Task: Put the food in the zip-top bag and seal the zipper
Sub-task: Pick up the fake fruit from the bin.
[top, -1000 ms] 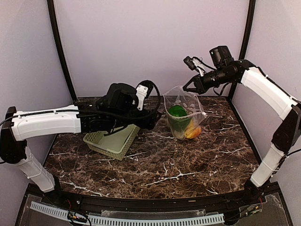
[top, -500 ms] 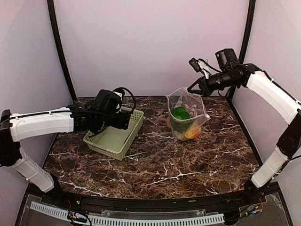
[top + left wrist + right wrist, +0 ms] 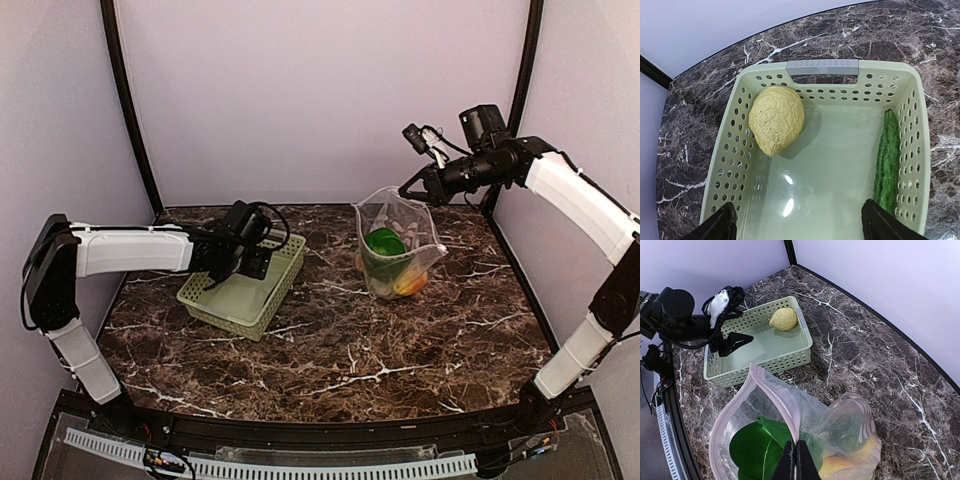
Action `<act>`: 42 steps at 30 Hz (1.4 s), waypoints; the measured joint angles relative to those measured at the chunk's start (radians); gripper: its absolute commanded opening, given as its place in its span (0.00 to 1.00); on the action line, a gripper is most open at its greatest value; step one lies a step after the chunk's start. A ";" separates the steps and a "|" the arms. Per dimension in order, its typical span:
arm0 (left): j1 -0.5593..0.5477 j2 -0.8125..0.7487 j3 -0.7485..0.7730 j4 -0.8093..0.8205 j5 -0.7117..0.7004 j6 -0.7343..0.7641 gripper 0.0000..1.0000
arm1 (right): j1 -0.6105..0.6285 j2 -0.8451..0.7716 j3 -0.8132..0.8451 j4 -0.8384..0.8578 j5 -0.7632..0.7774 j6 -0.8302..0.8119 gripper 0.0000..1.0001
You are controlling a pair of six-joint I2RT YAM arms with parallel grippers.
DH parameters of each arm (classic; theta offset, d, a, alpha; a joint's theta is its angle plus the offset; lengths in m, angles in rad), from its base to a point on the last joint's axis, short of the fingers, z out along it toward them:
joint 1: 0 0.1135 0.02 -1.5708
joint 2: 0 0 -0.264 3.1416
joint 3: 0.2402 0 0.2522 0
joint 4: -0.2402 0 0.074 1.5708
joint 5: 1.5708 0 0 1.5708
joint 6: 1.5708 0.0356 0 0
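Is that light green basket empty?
No: the left wrist view shows a lumpy yellow piece and a long green vegetable lying inside the basket.

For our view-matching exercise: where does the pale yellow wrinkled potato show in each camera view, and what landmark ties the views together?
Top external: not seen; the open left gripper hangs over that end of the light green basket.
Left wrist: the potato lies upper left, inside the basket.
Right wrist: upper centre, in the basket's far corner.
Shared landmark: the basket, in all three views.
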 measured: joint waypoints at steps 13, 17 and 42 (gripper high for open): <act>0.089 0.281 0.258 -0.026 -0.027 0.111 0.85 | 0.000 0.000 0.000 -0.001 -0.013 0.000 0.00; 0.118 0.360 0.367 -0.066 -0.022 0.109 0.87 | 0.000 0.002 0.000 -0.002 -0.014 0.000 0.00; 0.179 0.584 0.562 -0.203 -0.013 0.102 0.72 | 0.000 0.018 0.005 -0.008 -0.020 0.000 0.00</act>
